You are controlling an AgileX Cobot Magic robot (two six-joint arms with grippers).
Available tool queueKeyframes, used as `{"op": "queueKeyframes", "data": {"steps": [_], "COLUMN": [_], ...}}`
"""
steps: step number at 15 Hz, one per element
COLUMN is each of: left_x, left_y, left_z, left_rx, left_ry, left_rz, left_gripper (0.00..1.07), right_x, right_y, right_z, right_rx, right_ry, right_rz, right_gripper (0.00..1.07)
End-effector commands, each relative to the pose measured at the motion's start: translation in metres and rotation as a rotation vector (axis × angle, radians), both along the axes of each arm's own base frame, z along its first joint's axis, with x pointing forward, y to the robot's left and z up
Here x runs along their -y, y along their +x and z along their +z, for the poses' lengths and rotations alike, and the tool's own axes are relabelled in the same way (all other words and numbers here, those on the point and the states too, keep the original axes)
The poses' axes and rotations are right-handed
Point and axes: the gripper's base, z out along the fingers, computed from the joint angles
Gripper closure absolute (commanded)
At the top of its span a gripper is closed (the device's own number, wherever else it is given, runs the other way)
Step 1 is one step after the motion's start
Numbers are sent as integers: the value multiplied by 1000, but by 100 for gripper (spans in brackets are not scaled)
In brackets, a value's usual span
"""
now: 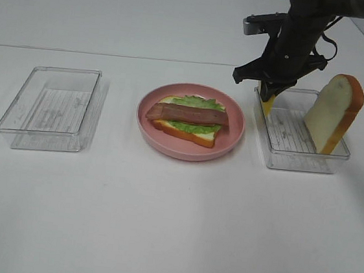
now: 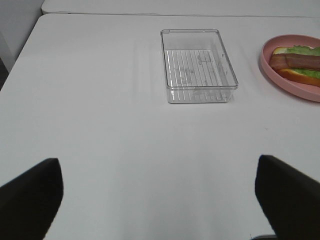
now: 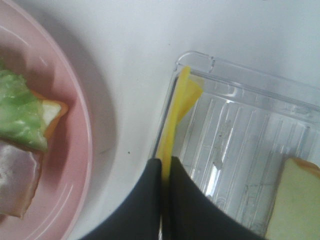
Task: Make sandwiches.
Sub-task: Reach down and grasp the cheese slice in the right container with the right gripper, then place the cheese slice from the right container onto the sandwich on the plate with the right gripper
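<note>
Right gripper (image 3: 163,172) is pinched onto the yellow cheese slice (image 3: 176,112), jaws together with the slice edge-on between them. The cheese stands on edge along the near-plate wall of the right clear tray (image 1: 297,152), its far end against the tray corner. The top bread slice (image 1: 333,112) leans upright at the tray's other end, well apart from my grip.

Left gripper (image 2: 155,195) has its jaws wide apart, nothing in them, hanging over bare tabletop (image 2: 125,140) short of the empty left tray (image 2: 198,65).

The sandwich (image 1: 189,118) sits on the pink plate (image 1: 187,149) between the two trays: bottom bread, lettuce, bacon strip across the top. Cheese and top bread are not on it yet.

My read on doing this step well:
- The grip is on a thin edge, so I would lift straight up first and clear the tray wall before moving sideways, or the slice may catch the rim and twist out.
- The slice hangs vertically; I would tilt the wrist to lay it flat over the bacon rather than drop it on edge.
- I'd centre it on the bread, lower it close before letting go, and keep off the plate rim.
</note>
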Motion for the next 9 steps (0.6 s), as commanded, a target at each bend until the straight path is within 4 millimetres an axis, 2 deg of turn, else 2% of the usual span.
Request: {"op": "queueKeyframes", "data": {"steps": [1, 5, 7, 9], "left_x": [0, 0, 0, 0], "left_y": [-2, -2, -2, -2], "left_z": [0, 0, 0, 0], "left_rx": [24, 24, 24, 24], "left_ry": [0, 0, 0, 0], "left_rz": [-1, -1, -1, -1], "left_gripper": [8, 8, 8, 8], "right_x": [2, 2, 3, 4], "right_y": [1, 0, -1, -7], "right_z": [0, 5, 16, 40], "right_rx": [0, -3, 15, 42], "right_ry": [-7, -10, -5, 3], "right_rz": [-6, -8, -9, -10], "right_gripper": [107, 107, 107, 107]}}
